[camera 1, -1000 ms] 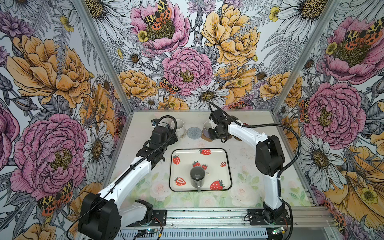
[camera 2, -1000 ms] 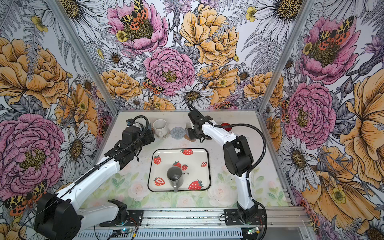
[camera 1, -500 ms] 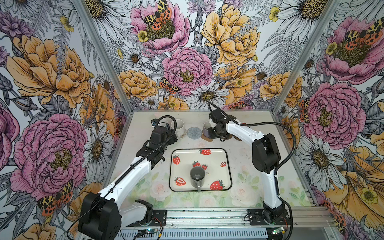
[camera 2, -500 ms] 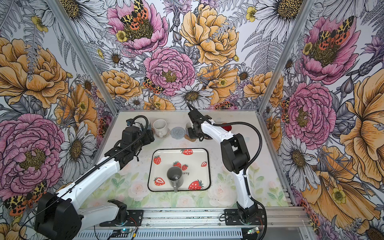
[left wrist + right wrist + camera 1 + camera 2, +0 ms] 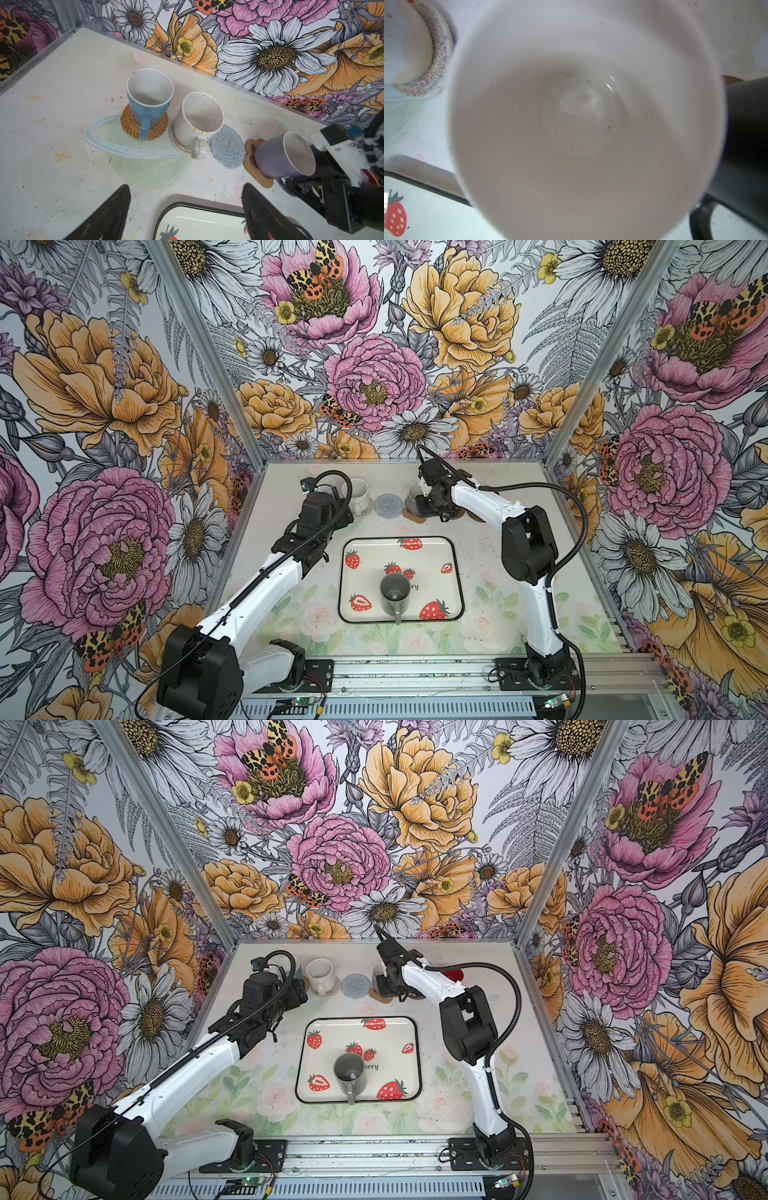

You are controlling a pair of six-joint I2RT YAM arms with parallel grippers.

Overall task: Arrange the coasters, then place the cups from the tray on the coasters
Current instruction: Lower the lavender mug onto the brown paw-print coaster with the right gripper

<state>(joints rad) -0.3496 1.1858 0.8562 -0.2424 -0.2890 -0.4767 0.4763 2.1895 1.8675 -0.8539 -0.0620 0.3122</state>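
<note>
My right gripper [image 5: 295, 182] is shut on the handle of the lavender cup [image 5: 278, 160], whose base sits at the tan paw-shaped coaster [image 5: 251, 149]. That cup's pale inside [image 5: 581, 116] fills the right wrist view. The grey-blue coaster [image 5: 227, 149] beside it is bare. A light blue cup [image 5: 149, 97] stands on the rattan coaster [image 5: 128, 122], and a white speckled cup [image 5: 197, 120] on the whitish coaster [image 5: 178, 143]. A grey cup [image 5: 395, 593] stands alone on the tray [image 5: 453, 556]. My left gripper [image 5: 186, 193] hangs open and empty over the tray's far corner.
A black cup [image 5: 747, 145] stands right of the lavender one, with a sliver of brown disc [image 5: 733, 80] behind it. A red-lined cup [image 5: 453, 973] shows behind my right forearm. The coasters run in a row along the back wall.
My right arm's elbow has swung slightly left while its gripper stayed with the lavender cup at the paw coaster. The left arm has not moved.
</note>
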